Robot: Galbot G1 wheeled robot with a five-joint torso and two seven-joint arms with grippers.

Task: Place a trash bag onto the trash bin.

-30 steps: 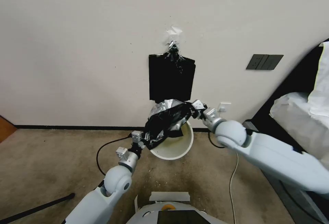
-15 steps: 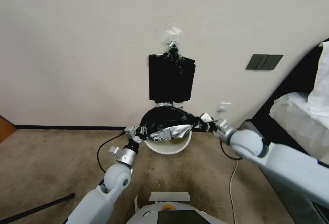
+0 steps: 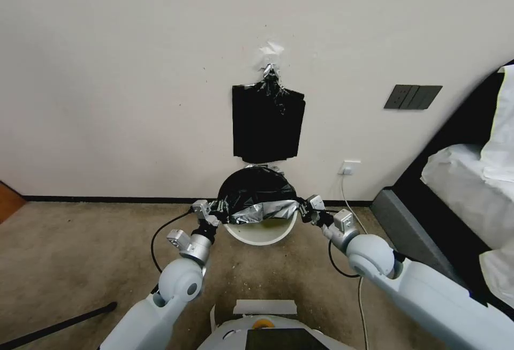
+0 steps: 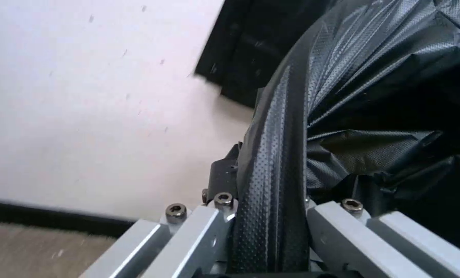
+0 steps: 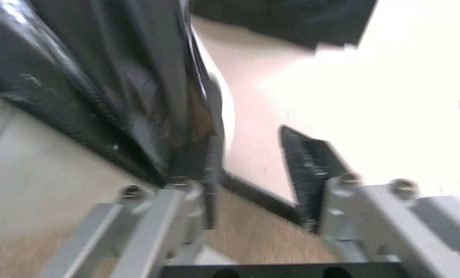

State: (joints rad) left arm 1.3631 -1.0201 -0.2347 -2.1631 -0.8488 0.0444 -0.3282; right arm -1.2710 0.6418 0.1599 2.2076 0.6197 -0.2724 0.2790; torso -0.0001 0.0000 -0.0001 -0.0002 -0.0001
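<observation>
The glossy black trash bag [image 3: 256,196] is spread over the back part of the top of the cream-white trash bin [image 3: 263,234], which stands on the carpet against the wall. Its crinkled edge hangs over the rim on both sides. My left gripper [image 3: 212,212] is at the bin's left side, shut on the bag's edge; in the left wrist view a band of the trash bag [image 4: 271,162] runs between the fingers of the left gripper [image 4: 268,189]. My right gripper [image 3: 306,211] is at the bin's right side. The right wrist view shows the right gripper [image 5: 251,154] open, with the trash bag [image 5: 112,77] beside one finger.
A flat stack of black bags [image 3: 267,122] hangs on the wall above the bin. A wall socket [image 3: 349,167] with a cable, a dark switch panel [image 3: 413,97] and a bed [image 3: 471,179] are at the right. A black cable [image 3: 160,232] loops on the carpet at the left.
The right gripper came down with the bag, which now covers only the back part of the bin's top. The right gripper moved in toward the bin's right side and let go of the bag.
</observation>
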